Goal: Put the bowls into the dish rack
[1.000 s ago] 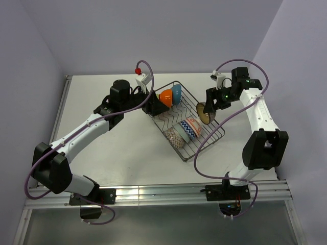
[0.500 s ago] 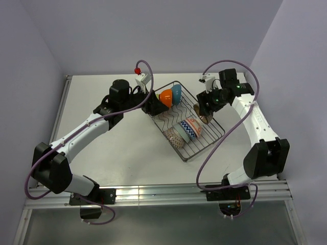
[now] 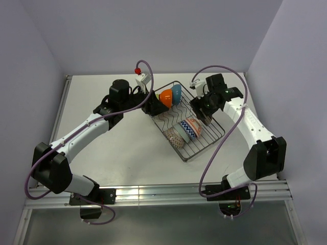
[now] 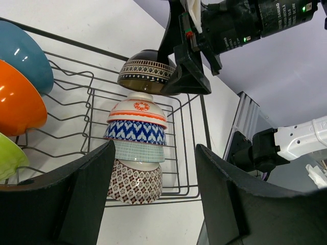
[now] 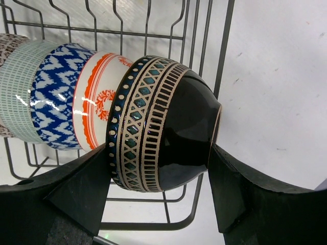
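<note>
Bowls (image 3: 188,130) stood on edge in two groups inside the dish rack (image 3: 210,135), which sat askew on the white tabletop (image 3: 112,148). At the end of the rack farther from the arm bases, a blue bowl (image 4: 25,53), an orange bowl (image 4: 18,104) and a lime green bowl (image 4: 7,158) leaned one behind another among the tines. Toward the other end four more were nested in a row, each touching the next: a red-orange patterned bowl (image 4: 137,109), a blue zigzag bowl (image 4: 135,133), a pale green gridded bowl (image 4: 138,151) and a dark red patterned bowl (image 4: 135,184).

From where I stood, the right end effector (image 5: 158,150) was clamped on the dark brown patterned bowl (image 5: 168,132), with a finger (image 5: 76,189) on either side of it. That bowl was held on its side over the rack's wires, its banded rim turned toward the red-orange patterned bowl at the head of the nested row and just beside it. I could not tell whether the two touched, nor whether the dark bowl rested on the wires.

The left end effector (image 4: 153,148) hung at the rack's edge next to the lime green and orange bowls. Its fingers were spread well apart with nothing gripped between them. Through the gap its own camera looked along the rack at the nested row and at the right arm beyond.
</note>
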